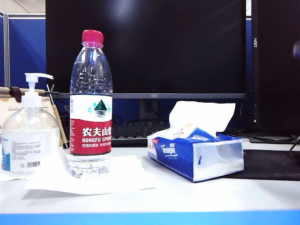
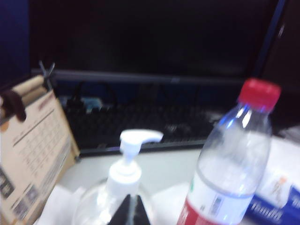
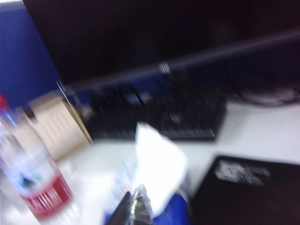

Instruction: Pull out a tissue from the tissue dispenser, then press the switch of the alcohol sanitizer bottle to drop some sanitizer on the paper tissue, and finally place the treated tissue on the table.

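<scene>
The left pincer (image 2: 130,213) shows only as dark fingertips pressed together to a point at the edge of its wrist view, holding nothing. Just beyond it stands the alcohol sanitizer bottle (image 2: 110,206), its white switch (image 2: 133,145) rising directly ahead of the tips, nozzle turned toward the red-capped water bottle (image 2: 234,164) beside it.

The right pincer (image 3: 133,208) appears as blurred dark tips at the edge of its own view, drawn fully together; whether they touch anything I cannot tell from the blur. Right in front of them rises the white tuft (image 3: 157,168) of the tissue dispenser (image 3: 173,211), with a black mat (image 3: 248,192) to one side.

In the exterior view neither pincer appears. On the white counter (image 1: 187,197) the sanitizer bottle (image 1: 28,136) stands at the far left, the water bottle (image 1: 91,108) next to it on a flat white sheet (image 1: 117,176), and the tissue dispenser (image 1: 197,152) lies right of centre, well apart from both bottles, its tuft (image 1: 201,117) upright. A keyboard (image 1: 136,131) and dark monitor (image 1: 150,47) sit behind.
</scene>
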Motion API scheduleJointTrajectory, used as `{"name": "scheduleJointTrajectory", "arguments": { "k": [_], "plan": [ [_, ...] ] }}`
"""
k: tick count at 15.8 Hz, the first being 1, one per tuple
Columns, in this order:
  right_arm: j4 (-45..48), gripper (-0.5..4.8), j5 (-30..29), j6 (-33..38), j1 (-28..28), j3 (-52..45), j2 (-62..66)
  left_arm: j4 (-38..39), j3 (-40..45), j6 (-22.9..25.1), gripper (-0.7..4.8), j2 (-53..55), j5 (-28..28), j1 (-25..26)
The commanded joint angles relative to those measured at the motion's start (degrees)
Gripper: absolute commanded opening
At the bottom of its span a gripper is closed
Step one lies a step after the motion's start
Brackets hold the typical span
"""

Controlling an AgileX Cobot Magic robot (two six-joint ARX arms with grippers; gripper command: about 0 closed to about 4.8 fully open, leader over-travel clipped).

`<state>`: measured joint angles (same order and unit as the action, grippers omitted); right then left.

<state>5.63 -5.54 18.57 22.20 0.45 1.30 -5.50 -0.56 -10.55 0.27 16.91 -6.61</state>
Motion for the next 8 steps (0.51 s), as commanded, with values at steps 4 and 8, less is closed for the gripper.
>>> {"name": "scheduleJointTrajectory", "arguments": {
  "k": [4, 8],
  "plan": [
    [1.44, 1.53, -3.30, 3.89, 0.04, 3.13, 0.22, -1.25, -8.37, -0.59, -0.06, 0.15, 0.79, 0.02],
    [1.49, 1.54, 1.55, -1.29, -0.07, 19.32, 8.90, -0.63, -23.85, 1.95, -0.06, 14.86, -0.39, 0.02]
  ]
}}
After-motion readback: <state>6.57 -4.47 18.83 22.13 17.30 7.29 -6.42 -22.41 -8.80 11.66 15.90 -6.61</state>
